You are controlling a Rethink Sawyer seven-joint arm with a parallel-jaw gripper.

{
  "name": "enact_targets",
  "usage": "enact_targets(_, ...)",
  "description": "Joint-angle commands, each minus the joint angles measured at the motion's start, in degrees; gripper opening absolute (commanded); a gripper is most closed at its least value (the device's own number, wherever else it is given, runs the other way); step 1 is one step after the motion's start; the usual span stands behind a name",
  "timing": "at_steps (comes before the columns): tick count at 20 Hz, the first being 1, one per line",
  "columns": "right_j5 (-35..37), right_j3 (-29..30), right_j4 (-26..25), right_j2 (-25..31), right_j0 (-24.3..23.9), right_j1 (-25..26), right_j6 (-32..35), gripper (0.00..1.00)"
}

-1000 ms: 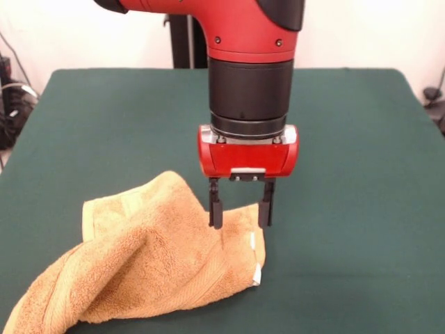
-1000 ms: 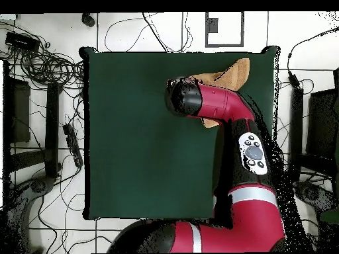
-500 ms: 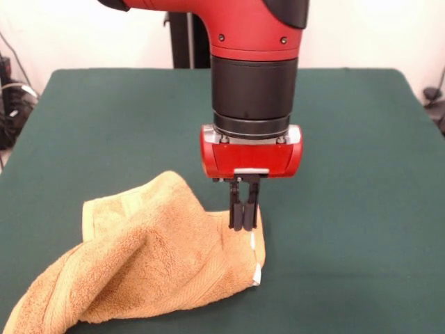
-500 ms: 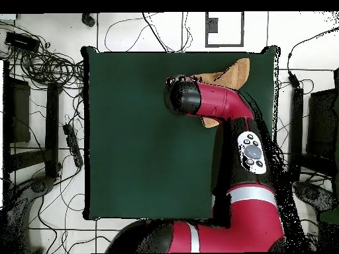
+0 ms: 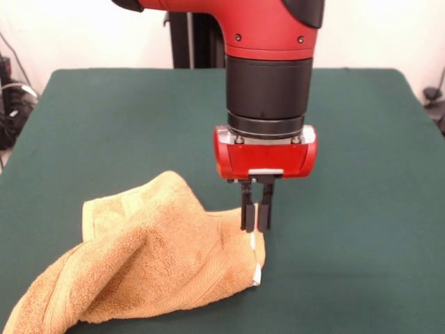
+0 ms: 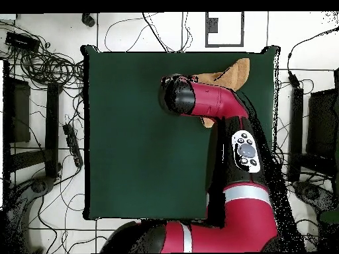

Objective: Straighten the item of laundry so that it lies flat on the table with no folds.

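Across the middle of both views spread the large rectangular table (image 5: 104, 118) (image 6: 132, 145) with its dark green felt-like top. Over it came the red and black robot arm (image 5: 268, 62) (image 6: 218, 106), reaching down from above in the front view and covering part of the cloth in the overhead view. On the table's near left part in the front view lay the small orange-tan terry towel (image 5: 139, 264) (image 6: 233, 71), bunched and folded over itself, with one end trailing toward the lower left corner of the picture; woven border bands ran along its folds. At the arm's end, the black-fingered gripper (image 5: 255, 221) on its red housing had its fingers drawn narrow at the towel's right-hand edge, apparently pinching the cloth there, though the contact was hard to make out. Just below the fingertips sat the small white label (image 5: 256, 273) on that same edge.
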Motion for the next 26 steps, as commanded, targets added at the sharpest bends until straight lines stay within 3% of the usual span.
enact_targets(1, -3.2, 6.0, 0.7, 3.5, 2.4, 0.4, 10.1, 1.00)
enact_targets(14, 2.0, 2.6, -1.1, 0.1, 4.6, 3.0, 7.3, 1.00)
enact_targets(26, 3.9, 1.8, -1.3, 1.6, 3.6, 4.7, 4.1, 1.00)
